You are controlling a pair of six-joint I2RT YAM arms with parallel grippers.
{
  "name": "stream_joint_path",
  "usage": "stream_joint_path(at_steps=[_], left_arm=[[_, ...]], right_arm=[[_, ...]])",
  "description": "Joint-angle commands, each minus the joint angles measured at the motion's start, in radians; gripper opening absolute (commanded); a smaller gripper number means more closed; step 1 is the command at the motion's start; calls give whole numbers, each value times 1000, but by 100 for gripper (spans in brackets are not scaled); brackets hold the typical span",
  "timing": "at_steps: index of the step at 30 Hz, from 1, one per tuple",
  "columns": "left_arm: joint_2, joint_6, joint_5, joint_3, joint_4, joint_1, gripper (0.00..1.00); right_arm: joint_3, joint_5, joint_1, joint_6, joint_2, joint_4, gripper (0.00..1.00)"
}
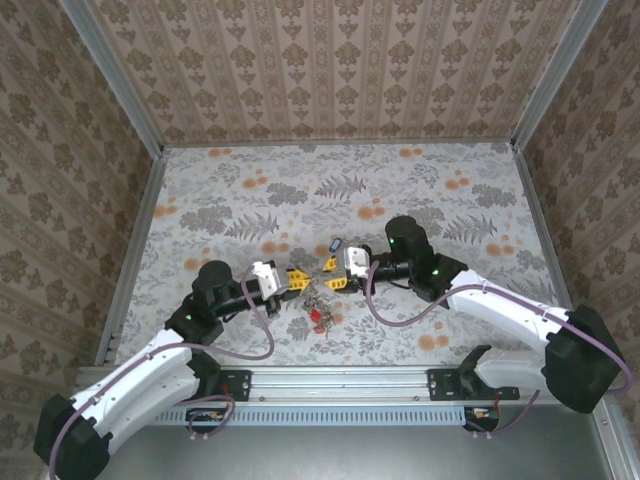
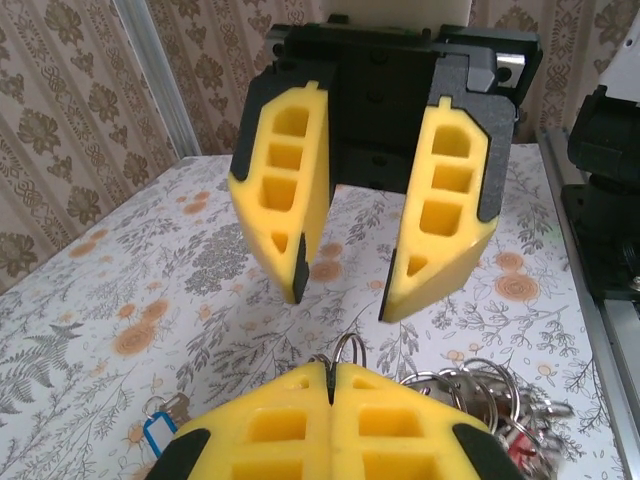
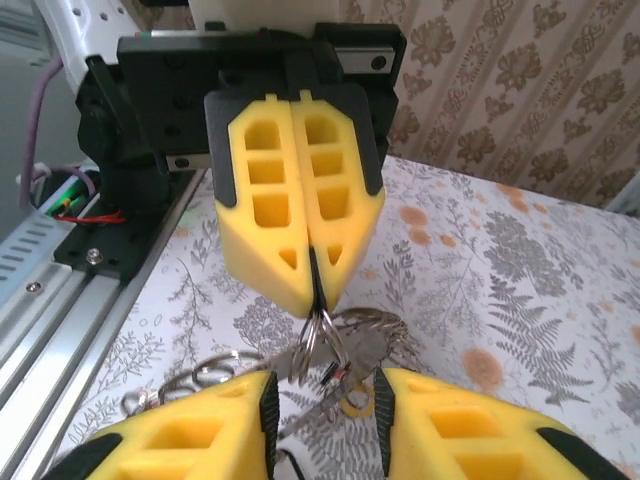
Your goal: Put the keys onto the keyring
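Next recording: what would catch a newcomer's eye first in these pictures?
Two pairs of yellow fingers face each other tip to tip at the middle of the flowered table. The left gripper is shut on a thin metal ring above a bunch of keys. The right gripper stands open just opposite.

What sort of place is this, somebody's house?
Probably a robot test booth, not a home: wallpapered panels in a metal frame, a floral table, a left arm and right arm on a rail.
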Motion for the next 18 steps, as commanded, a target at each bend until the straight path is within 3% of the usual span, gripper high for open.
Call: stream_joint_path(at_steps=[1,9,13,16,18], left_arm=[[11,-26,32,-3,92,8,0],[37,-24,45,-3,93,9,0],[45,-23,48,-5,95,9,0],[45,-24,40,-3,91,10,0],[42,-22,29,13,40,10,0]], right_arm=[[-39,-44,14,95,39,124,35],[-49,-15,17,108,80,145,29],[-40,-11,26,112,93,165,20],[-37,11,33,95,97,156,3],[-31,42,34,61,85,114,0]])
